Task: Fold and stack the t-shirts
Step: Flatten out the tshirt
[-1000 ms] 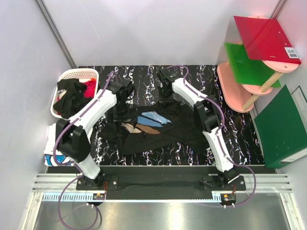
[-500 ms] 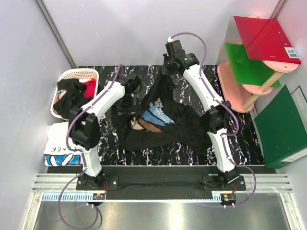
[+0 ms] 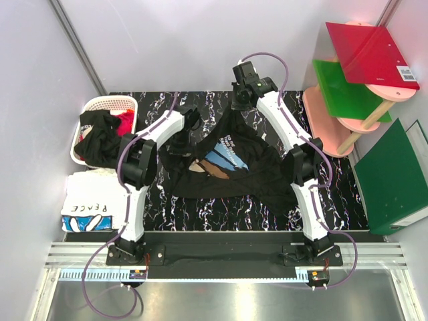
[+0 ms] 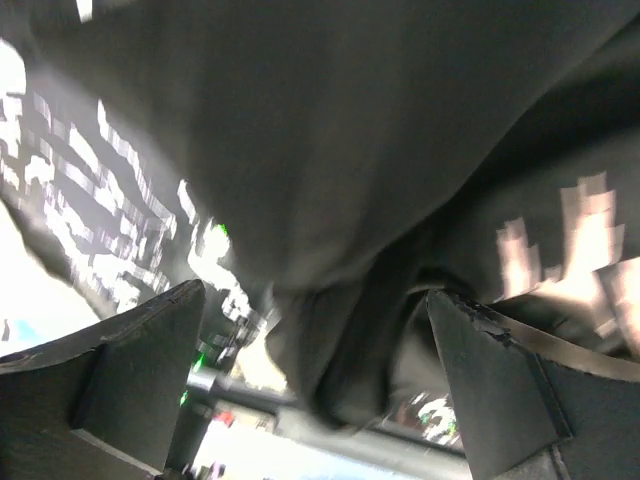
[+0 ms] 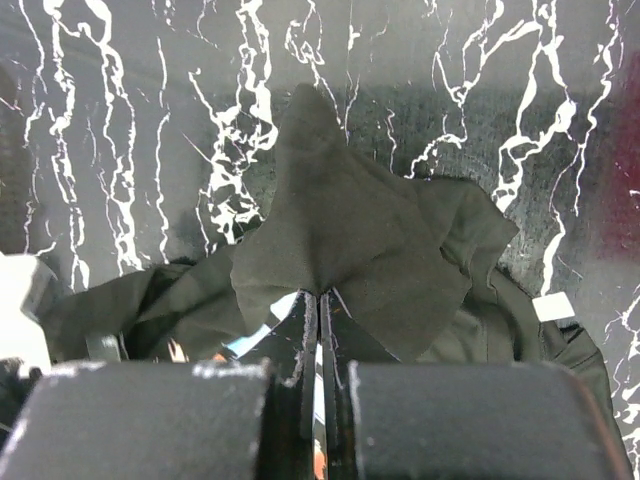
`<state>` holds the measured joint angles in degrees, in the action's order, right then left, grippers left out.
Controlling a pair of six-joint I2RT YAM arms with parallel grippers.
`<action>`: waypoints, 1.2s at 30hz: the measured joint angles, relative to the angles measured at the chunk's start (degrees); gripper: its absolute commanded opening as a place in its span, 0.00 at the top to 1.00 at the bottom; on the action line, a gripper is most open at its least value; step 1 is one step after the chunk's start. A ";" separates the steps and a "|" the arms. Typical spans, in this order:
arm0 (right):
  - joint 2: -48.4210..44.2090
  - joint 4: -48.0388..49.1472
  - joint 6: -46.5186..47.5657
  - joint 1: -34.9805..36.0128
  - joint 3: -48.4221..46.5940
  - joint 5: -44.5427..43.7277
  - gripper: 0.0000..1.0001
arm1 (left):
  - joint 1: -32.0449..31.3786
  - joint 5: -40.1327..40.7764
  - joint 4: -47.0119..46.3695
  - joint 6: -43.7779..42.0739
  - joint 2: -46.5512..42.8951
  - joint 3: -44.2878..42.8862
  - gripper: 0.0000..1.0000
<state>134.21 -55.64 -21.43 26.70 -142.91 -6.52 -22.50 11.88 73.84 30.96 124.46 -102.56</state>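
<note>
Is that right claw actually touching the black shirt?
Touching. The right wrist view shows the right gripper shut, with a fold of the black shirt pinched between its fingers.

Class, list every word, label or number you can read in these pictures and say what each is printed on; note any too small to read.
"PEACE": on the white t-shirt, at the left.
Small white lettering in the chest print of the black t-shirt: too small to read.
The barcode sticker on the red sheet: too small to read.
Wrist views: no text visible.
</note>
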 measured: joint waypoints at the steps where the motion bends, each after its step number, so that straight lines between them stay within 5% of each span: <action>1: 0.00 -0.02 0.00 -0.04 0.31 0.02 1.00 | 0.13 0.24 -0.39 0.17 0.87 -1.33 0.02; 7: -0.02 0.02 0.17 -0.13 1.55 0.20 1.00 | 1.14 0.37 -1.60 0.44 4.68 -9.18 0.05; 11: -0.11 0.04 0.22 -0.13 2.51 0.37 1.00 | 2.12 0.48 -2.19 0.81 5.35 -9.77 0.40; 12: -0.11 0.11 0.22 -0.13 2.84 0.48 1.00 | 2.47 0.59 -2.45 0.66 5.44 -9.53 0.56; 14: -0.11 0.11 0.22 -0.13 3.37 0.59 1.00 | 3.15 0.61 -2.69 0.50 5.70 -8.85 0.64; 18: -0.13 0.11 0.50 -0.13 4.46 0.59 1.00 | 4.66 0.07 -2.73 0.59 7.96 -8.39 1.00; 29: -1.25 0.00 0.85 -0.13 6.14 0.48 1.00 | 8.11 0.09 -1.31 0.87 8.57 -10.47 1.00; 36: -5.66 0.28 0.83 -0.13 7.04 -0.13 1.00 | 12.11 1.46 -0.92 3.65 0.09 -17.05 1.00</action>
<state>128.55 -55.35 -20.60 26.57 -135.87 -6.66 -10.39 13.34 72.93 34.61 124.55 -119.61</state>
